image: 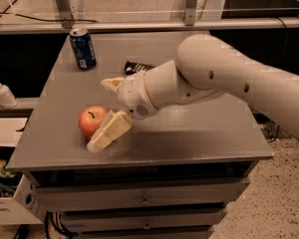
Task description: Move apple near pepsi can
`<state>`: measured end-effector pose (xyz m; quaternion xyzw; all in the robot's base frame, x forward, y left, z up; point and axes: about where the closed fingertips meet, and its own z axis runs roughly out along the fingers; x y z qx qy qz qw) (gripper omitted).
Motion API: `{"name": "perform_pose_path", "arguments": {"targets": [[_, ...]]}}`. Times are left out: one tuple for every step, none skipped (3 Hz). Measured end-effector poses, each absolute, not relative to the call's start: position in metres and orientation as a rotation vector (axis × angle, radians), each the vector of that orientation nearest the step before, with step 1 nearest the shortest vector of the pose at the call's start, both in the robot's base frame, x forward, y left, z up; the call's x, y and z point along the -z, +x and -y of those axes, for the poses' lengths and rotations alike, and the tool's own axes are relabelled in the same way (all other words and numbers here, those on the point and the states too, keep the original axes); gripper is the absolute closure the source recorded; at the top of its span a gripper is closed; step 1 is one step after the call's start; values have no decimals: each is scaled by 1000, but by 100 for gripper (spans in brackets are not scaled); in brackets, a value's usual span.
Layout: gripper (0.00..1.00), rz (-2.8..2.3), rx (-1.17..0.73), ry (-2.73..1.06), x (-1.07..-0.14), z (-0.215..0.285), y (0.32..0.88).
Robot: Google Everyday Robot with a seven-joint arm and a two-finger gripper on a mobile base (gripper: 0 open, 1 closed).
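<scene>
Hanging just beside the apple [89, 119] on the table [189, 143], the gripper [98, 114] has its fingers spread wide; the can [82, 49] stands well apart.

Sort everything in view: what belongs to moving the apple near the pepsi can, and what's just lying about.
Job: apple; pepsi can, far left; gripper, open, at the apple.
Lying about: black wrapper on the table; pump bottle off to the left.

White rounded arm [224, 78] with dark holes; cream pincer [100, 114] beside apple [88, 119].
</scene>
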<state>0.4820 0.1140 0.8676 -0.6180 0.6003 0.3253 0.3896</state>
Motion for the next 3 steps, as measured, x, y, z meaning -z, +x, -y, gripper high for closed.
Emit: {"name": "perform_pose_path", "arguments": {"targets": [[17, -1523, -869, -1557, -851, -125, 479], [41, -1518, -886, -1540, -844, -126, 480], [64, -1514, -882, -1518, -846, -122, 484]]}}
